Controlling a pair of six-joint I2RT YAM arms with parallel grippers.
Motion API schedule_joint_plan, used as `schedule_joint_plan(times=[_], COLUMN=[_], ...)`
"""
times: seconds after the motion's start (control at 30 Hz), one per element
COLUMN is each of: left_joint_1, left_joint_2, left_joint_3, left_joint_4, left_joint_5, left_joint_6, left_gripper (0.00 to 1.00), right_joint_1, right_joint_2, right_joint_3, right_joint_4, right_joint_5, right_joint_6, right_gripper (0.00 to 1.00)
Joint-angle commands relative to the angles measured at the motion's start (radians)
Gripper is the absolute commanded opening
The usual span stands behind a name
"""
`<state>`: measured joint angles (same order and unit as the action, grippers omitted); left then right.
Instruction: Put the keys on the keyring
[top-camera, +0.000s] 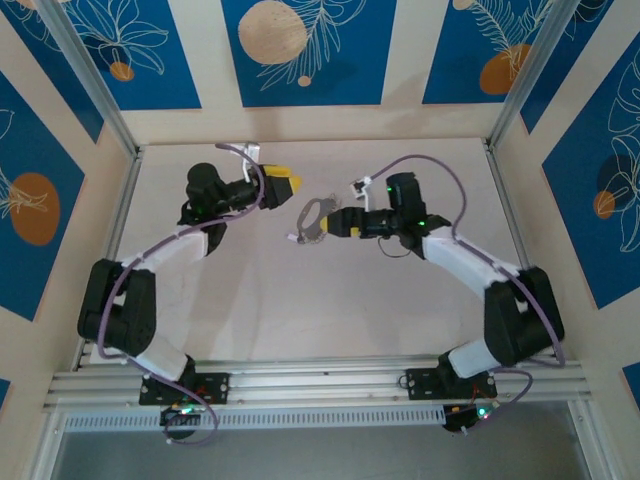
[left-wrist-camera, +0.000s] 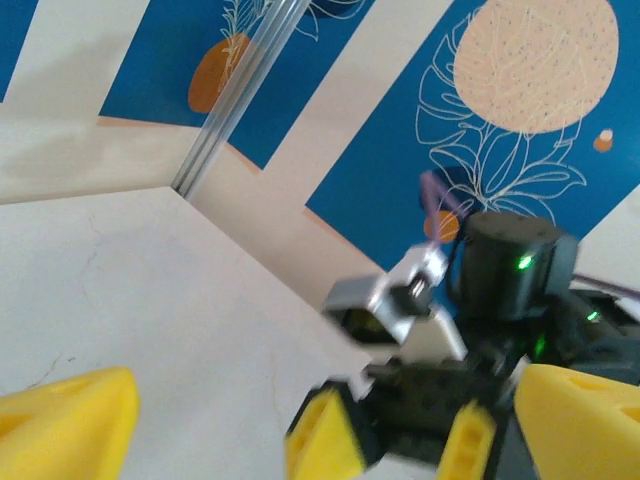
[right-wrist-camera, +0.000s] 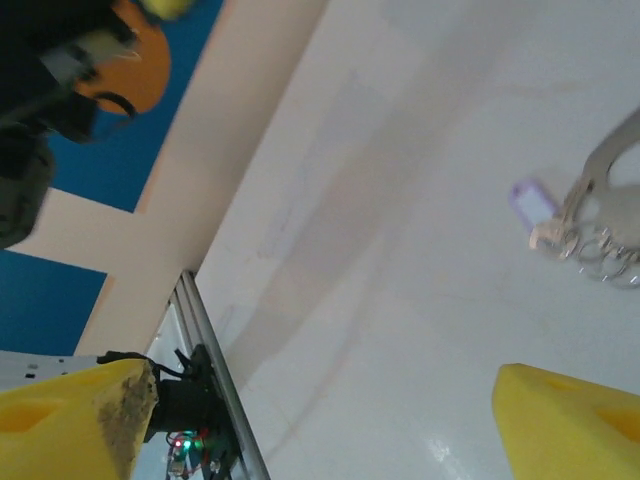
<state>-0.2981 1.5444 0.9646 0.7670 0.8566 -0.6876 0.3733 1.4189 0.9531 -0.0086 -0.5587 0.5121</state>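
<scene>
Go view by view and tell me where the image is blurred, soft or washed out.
Top external: evenly lit and sharp, the keyring clear on the table, shadows faint. Left wrist: the right gripper is smeared by motion blur, while the wall behind it is sharper. Right wrist: the keyring and the purple-headed key look soft, and the table is washed out to pale white.

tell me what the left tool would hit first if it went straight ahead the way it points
Most likely the right tool: in the left wrist view it sits almost dead ahead of the open left tool. From above, the keyring lies a little off that line, though depth is hard to judge.
</scene>
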Motion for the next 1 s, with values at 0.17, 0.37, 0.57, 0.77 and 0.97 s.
schedule_joint_plan(times=[0.17,0.37,0.57,0.77,0.97], left_joint_1=[0.008,0.009,0.028,0.091,0.149], left_joint_2=[-0.169,-0.294,-0.405,-0.415,-0.329], left_joint_3=[-0.043,-0.139,-0.297,-0.514,-0.66], left_joint_4=[-0.247,-0.316,-0.308,-0.136,0.018], left_joint_5=[-0.219,-0.469,-0.749,-0.891,-0.967], left_joint_6=[0.2,0.496,0.726,0.792,0.781], left_gripper=[1.0,1.0,1.0,1.0,0.99], right_joint_1=[-0.22,-0.356,-0.47,-0.482,-0.478], right_joint_2=[-0.284,-0.315,-0.284,-0.235,-0.175], right_joint_3=[-0.001,-0.039,-0.19,-0.311,-0.4], right_joint_4=[-0.223,-0.158,0.035,0.206,0.373], right_joint_5=[0.273,0.545,0.608,0.73,0.828], right_joint_6=[-0.075,-0.092,-0.058,-0.167,-0.254], right_gripper=[0.99,0.99,0.99,0.99,0.99])
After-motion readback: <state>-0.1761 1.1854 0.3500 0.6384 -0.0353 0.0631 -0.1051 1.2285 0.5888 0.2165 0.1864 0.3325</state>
